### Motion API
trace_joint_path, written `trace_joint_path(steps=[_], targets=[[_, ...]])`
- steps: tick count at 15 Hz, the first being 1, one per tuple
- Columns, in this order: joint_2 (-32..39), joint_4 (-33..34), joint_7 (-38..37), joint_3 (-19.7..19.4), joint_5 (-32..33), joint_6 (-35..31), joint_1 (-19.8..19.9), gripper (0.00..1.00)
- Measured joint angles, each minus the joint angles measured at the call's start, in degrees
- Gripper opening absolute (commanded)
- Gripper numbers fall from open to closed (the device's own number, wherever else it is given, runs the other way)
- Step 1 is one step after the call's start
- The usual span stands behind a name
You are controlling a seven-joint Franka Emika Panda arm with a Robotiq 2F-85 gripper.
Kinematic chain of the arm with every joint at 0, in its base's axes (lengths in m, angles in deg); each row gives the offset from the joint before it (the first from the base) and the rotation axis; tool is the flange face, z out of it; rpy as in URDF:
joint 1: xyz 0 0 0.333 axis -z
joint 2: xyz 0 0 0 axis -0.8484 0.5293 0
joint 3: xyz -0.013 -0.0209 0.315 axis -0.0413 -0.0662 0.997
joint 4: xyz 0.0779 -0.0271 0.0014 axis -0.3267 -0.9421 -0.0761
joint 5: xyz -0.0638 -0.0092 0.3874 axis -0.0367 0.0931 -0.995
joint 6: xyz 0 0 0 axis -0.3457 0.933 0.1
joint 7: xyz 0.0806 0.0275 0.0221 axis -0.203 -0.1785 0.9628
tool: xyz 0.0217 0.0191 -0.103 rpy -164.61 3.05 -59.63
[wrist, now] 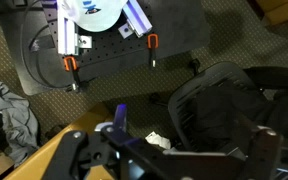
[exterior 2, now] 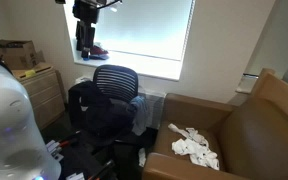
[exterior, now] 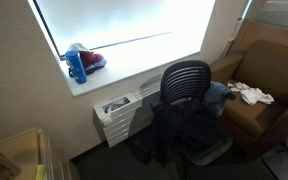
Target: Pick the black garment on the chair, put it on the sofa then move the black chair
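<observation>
Nothing was done yet: the black garment (exterior: pixel 179 128) lay draped over the chair (exterior: pixel 187 78) beside the sofa (exterior: pixel 272 118); the fingers (exterior 2: pixel 83 16) hung wide and empty, high up.

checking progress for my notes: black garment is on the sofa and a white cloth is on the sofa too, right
No, the black garment is draped over the chair, not on the sofa; both exterior views show it. The white cloth does lie on the sofa.

Matt black cloth garment (exterior: pixel 189 130), ribbed plastic chair (exterior: pixel 187 80), smooth brown upholstered sofa (exterior: pixel 274 65).
</observation>
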Motion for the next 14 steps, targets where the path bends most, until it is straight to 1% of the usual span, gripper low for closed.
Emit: trace_joint_path(steps=[10,12,14], targets=[[0.1,0.0,0.2,0.0,-0.2,0.0,0.0,1.00],[2.3,0.0,1.9,0.6,-1.7,0.0,-0.4,1.00],[8.0,-0.1,2.1,3.3,-3.4,-0.9,-1.6,1.00]])
